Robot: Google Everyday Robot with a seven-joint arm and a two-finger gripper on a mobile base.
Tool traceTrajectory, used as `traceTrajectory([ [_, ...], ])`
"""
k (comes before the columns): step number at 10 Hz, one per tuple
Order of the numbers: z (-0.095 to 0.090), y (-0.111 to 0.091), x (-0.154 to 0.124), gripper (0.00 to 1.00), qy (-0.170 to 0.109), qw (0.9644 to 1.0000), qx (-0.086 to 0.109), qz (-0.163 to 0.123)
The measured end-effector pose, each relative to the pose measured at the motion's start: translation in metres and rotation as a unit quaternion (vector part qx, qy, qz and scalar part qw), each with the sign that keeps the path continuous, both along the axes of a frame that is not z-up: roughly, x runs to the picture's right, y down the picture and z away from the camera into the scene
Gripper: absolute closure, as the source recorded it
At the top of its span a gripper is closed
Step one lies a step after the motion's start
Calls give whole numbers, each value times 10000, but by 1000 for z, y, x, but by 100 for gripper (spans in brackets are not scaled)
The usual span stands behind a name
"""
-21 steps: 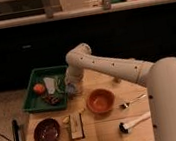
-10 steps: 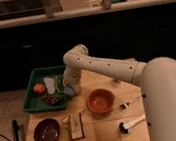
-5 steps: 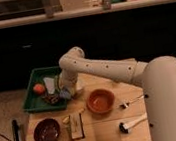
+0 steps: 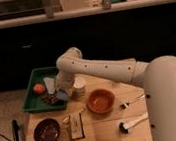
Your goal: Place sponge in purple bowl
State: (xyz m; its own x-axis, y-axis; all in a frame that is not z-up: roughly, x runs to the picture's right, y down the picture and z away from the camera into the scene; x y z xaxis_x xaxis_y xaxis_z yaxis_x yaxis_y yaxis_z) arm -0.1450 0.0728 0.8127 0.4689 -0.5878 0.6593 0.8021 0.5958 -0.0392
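Left of centre: a dark green rectangular tray [image 4: 33, 102] carries one round orange fruit [image 4: 38, 88] and one pale whitish wedge-shaped piece [image 4: 49, 83]. At the tray's right edge the tool [image 4: 61, 93] of the white arm hangs low over the small pale-blue soft sponge [image 4: 62, 95]; its fingers are shut, but whether they hold the sponge cannot be told. Just right of the sponge stands one white round cup [image 4: 79, 85].

Lower left of the frame: one dark maroon-purple round bowl [image 4: 46, 131] sits empty on the wooden counter [image 4: 108, 137], well below the sponge. Beside it lies one flat tan rectangular block [image 4: 76, 125].

Centre: one bright orange round bowl [image 4: 101, 100]. Lower right: one metal fork [image 4: 132, 100] and one white-handled brush [image 4: 133, 123].

Judgement on the step in hand: the grasp should be secure before lifting, since a soft block compresses and may slip. The lift should clear the tray rim and avoid the cup, then travel down-left and release low over the purple bowl's middle.
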Motion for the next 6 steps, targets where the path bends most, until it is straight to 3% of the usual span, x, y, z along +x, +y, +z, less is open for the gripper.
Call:
traceTrajectory([
  [6, -9, 9, -21, 100, -404, 9986, -77, -320],
])
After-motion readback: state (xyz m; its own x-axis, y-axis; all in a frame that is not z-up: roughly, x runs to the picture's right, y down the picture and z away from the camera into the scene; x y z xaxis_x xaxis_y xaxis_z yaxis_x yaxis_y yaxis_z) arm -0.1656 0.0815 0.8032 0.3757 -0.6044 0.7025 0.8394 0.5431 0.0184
